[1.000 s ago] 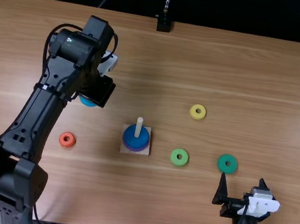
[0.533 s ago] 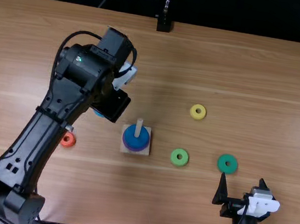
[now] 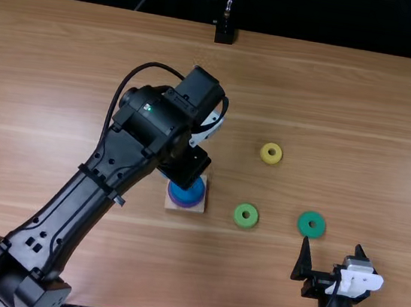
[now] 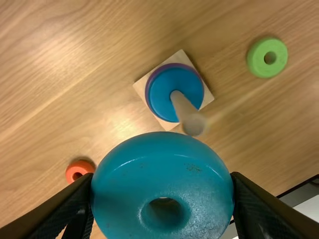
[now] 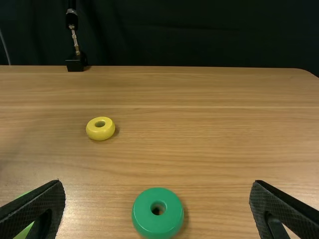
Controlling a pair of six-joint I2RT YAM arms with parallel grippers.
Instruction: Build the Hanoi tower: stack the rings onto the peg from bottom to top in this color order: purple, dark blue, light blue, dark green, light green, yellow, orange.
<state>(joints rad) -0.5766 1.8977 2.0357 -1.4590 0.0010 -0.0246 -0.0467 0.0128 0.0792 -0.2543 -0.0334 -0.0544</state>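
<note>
Near the peg (image 4: 185, 110), the left pincer (image 3: 185, 167) clasps the light blue ring (image 4: 124, 186) between its fingers. The right pincer (image 3: 332, 244) stands spread.

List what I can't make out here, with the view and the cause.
- Peg: tip blurred in the left wrist view; covered by the left arm in the top view.
- Light blue ring: near side cut off by the left wrist view's edge.
- Purple ring: mostly under the dark blue ring, left wrist view.
- Light green ring: mostly behind the right gripper, right wrist view.
</note>
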